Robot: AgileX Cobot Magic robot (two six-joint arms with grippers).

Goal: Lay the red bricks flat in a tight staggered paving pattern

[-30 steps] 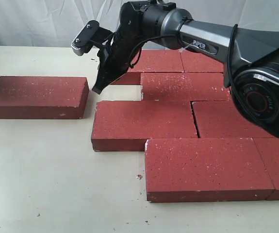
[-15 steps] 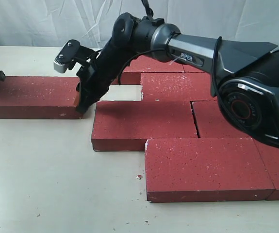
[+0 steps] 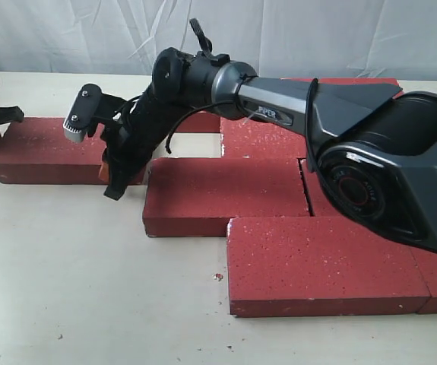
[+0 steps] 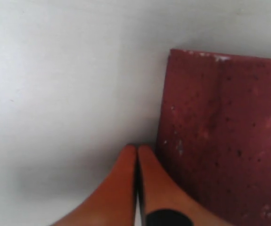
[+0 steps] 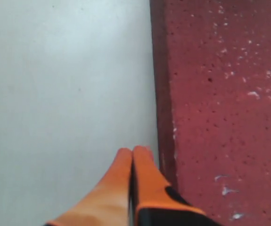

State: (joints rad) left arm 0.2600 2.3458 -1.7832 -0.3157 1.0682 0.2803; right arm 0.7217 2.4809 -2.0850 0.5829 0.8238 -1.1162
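Our clenched, empty right tool (image 3: 115, 185) sits at the three-o'clock end of the loose dark-red rough rectangular brick (image 3: 43, 146). Our left tool (image 4: 136, 149) is clenched at its nine-o'clock end, and the paved bricks (image 3: 226, 190) lie beyond.

Soft even light, blurry wrist views.

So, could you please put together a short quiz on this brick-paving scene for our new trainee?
1. True or false: the right gripper is shut and holds nothing.
2. Relative to the paved group of red bricks, the separate dark red rectangular paving brick lies: A) stacked on top of it; B) flat on the white table, to its left in the exterior view; C) standing on end behind it.
3. Which gripper is at that separate brick's end nearer the group?
Key: 1 true; 2 B; 3 the right gripper.
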